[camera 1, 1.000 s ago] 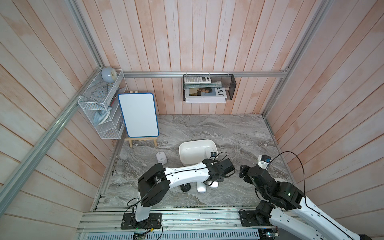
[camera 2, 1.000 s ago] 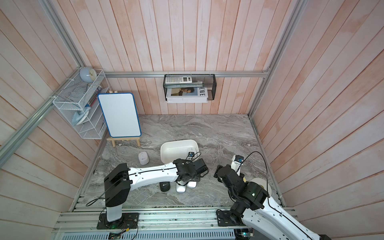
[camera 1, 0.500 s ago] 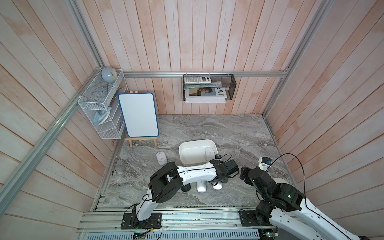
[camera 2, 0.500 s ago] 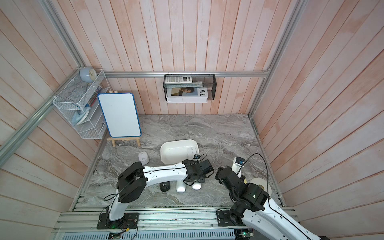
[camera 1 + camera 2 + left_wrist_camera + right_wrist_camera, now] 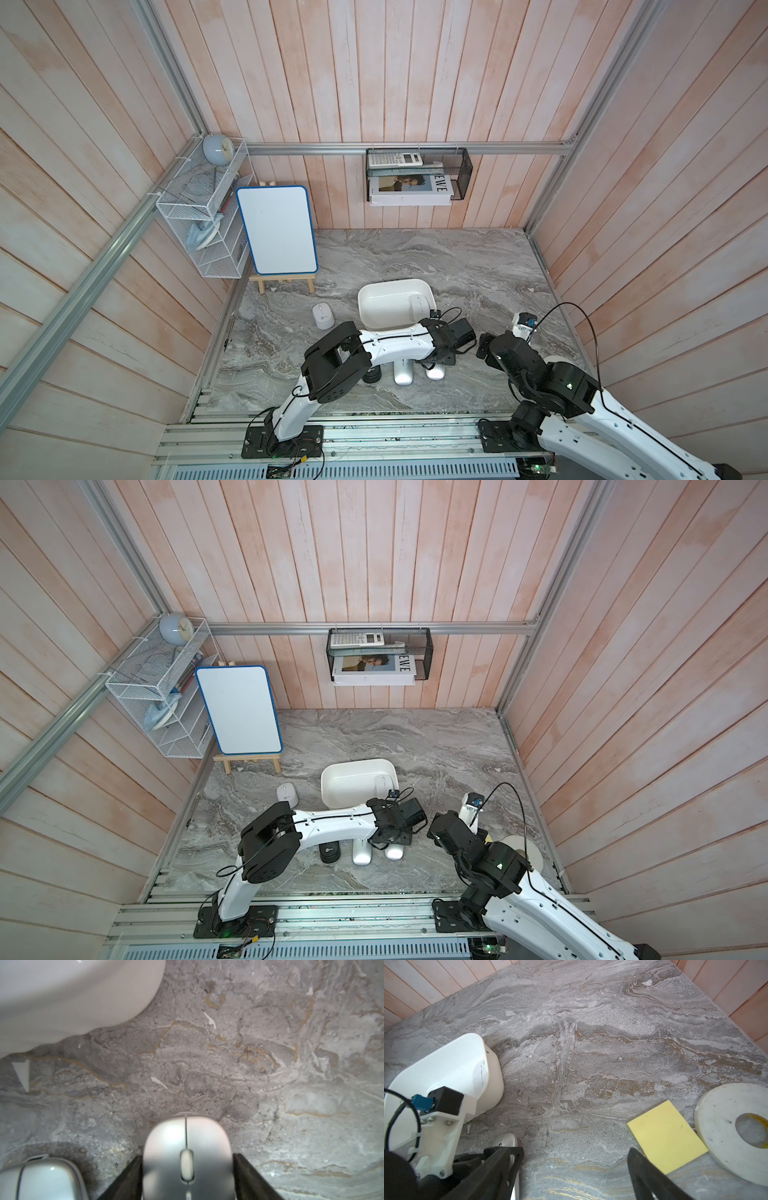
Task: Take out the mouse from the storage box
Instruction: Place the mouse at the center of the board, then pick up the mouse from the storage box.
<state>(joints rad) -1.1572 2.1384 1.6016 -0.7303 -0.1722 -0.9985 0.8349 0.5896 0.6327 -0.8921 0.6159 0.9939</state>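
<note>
We've set the mouse [image 5: 187, 1157] on the worktop [image 5: 249, 1064] at six o'clock of the storage box [image 5: 386, 305], left end effector [image 5: 188, 1176] parted around it, right end effector [image 5: 575, 1169] wide and empty.

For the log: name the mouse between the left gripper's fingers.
The silver mouse at the front row's right end, next to another silver mouse.
</note>
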